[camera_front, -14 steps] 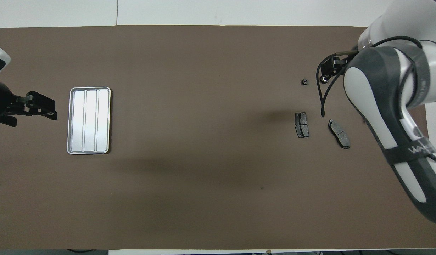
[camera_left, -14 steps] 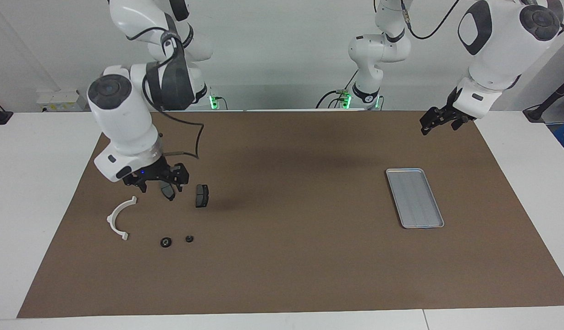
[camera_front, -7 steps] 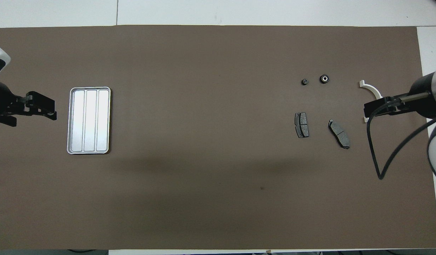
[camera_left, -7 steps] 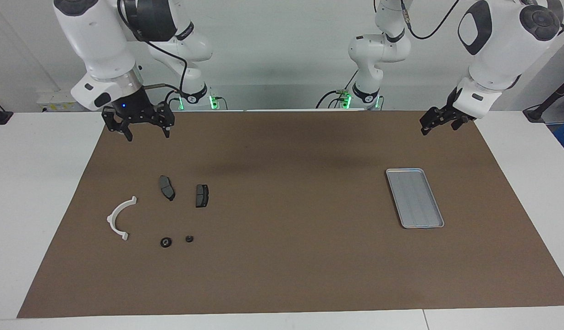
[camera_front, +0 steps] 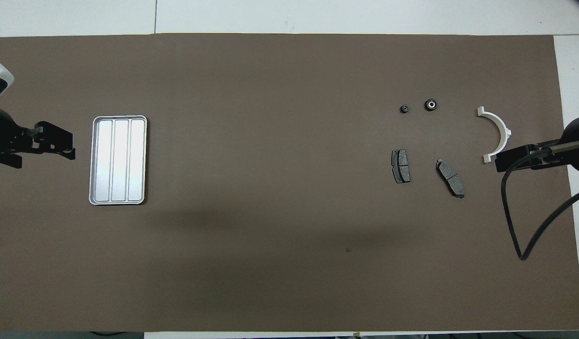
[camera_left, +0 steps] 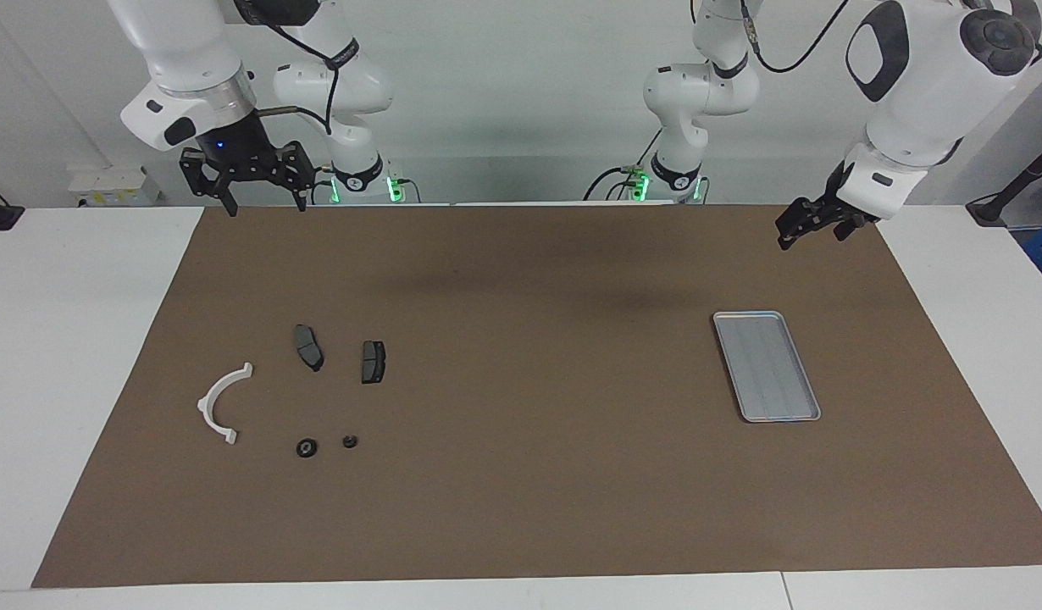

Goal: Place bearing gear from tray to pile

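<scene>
Right gripper (camera_left: pixel 262 202), spread and empty, has lifted clear of the pile (camera_left: pixel 305 446) where the gear lies, tray (camera_left: pixel 766 365) bare, left gripper (camera_left: pixel 813 224) spread, waiting: placement looks done.

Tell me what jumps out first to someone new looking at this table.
The silver tray lies empty toward the left arm's end of the brown mat. At the right arm's end lies a loose pile: a white half-ring bracket, two dark brake pads and two small round bearing gears. Both the right gripper and left gripper hang open and empty-handed above the mat's opposite ends.
</scene>
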`<state>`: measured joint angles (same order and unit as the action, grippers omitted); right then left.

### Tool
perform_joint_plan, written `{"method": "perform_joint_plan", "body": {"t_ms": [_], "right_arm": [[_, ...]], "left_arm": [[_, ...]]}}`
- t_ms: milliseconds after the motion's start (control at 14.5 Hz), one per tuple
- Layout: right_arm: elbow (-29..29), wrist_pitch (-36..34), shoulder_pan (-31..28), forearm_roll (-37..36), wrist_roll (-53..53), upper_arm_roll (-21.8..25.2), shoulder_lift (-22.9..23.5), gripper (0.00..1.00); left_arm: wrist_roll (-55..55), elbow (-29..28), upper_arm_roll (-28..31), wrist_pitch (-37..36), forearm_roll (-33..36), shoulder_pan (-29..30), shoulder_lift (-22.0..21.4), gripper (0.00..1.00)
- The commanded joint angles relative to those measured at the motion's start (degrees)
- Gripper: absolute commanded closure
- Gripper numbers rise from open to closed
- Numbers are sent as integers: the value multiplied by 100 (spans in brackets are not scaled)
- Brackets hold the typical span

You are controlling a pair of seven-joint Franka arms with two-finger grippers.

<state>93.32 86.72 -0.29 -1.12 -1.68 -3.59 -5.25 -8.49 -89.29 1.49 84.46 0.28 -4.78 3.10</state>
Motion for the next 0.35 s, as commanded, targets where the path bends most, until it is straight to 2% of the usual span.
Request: {"method": "perform_joint_plan", "body": {"t_ms": [0,276], "right_arm": [[11,-32,-77,130,-104,-2,-46,0],[11,-23,-112,68,-104,33,-37,0]], "left_arm": [[5,-150,18,-43,-37,-14,-152,0],[5,-150,18,-43,-37,-14,-152,0]]}}
